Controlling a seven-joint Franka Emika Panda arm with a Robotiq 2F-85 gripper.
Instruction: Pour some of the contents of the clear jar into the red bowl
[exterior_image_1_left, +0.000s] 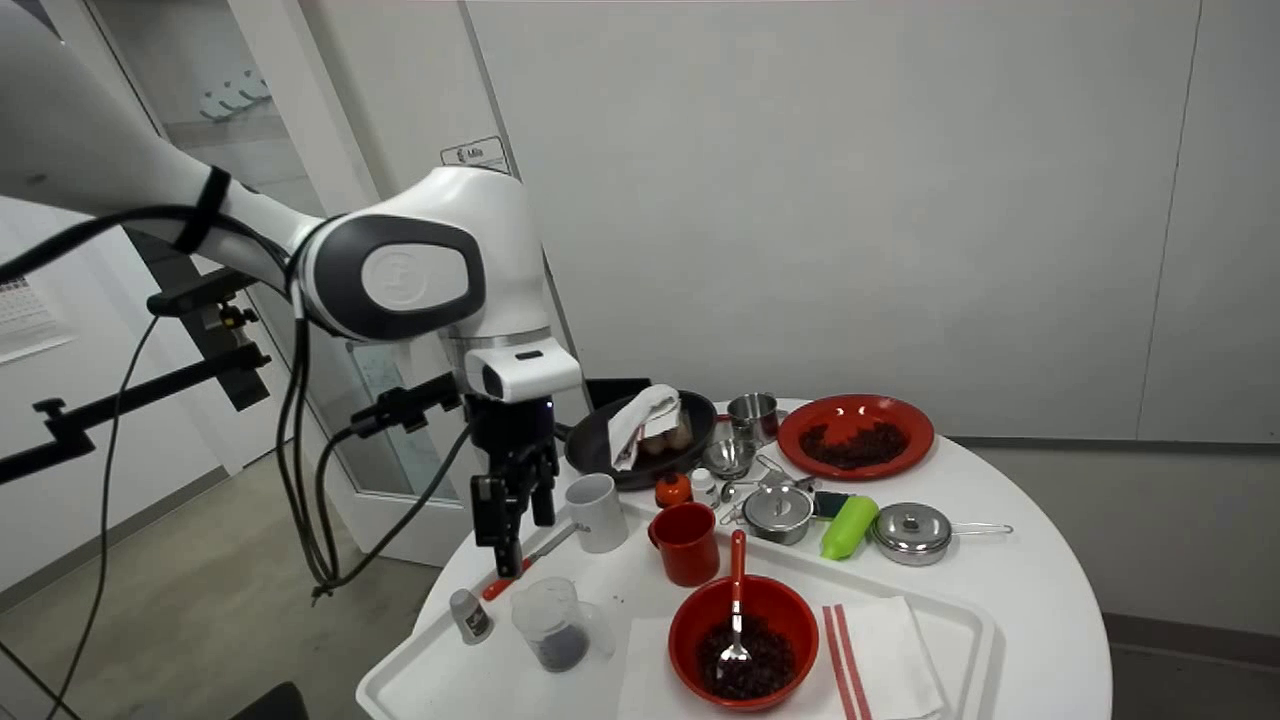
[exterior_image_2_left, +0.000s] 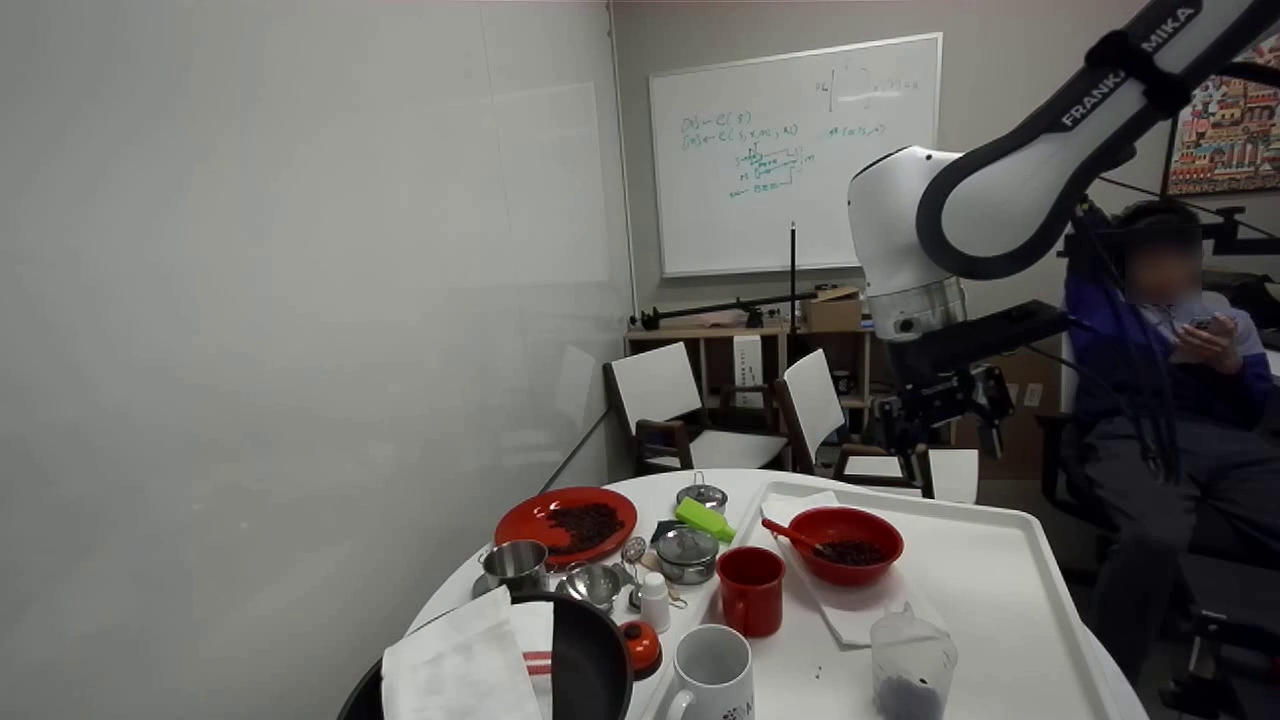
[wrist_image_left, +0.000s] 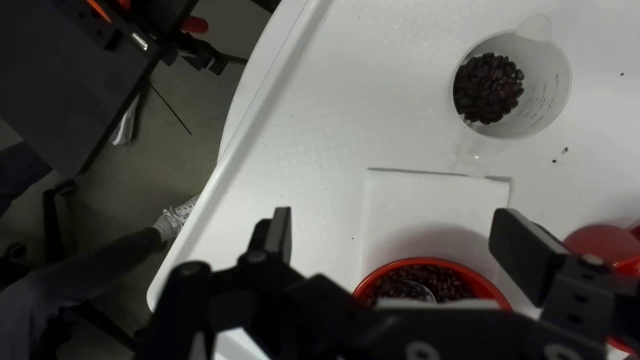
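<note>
On the white tray (wrist_image_left: 310, 140), which stands on the round bench (exterior_image_1_left: 1050, 610), the clear jar (exterior_image_1_left: 548, 610) sits upright, a shallow load of dark beans (wrist_image_left: 487, 89) in its bottom, near but apart from the red bowl (exterior_image_1_left: 785, 606). From where I stand the fingers (wrist_image_left: 525, 255) are well apart, holding nothing, above the tray; pour not begun. Handling, by my estimate: light, thin plastic, smooth enough to slip, gives if squeezed hard. Clear handle (exterior_image_1_left: 601, 632) seems to face the bowl, spout (wrist_image_left: 535, 27) away. Best hold: across the body at mid-height, clear of the handle, light squeeze; beans may rush when it tips
</note>
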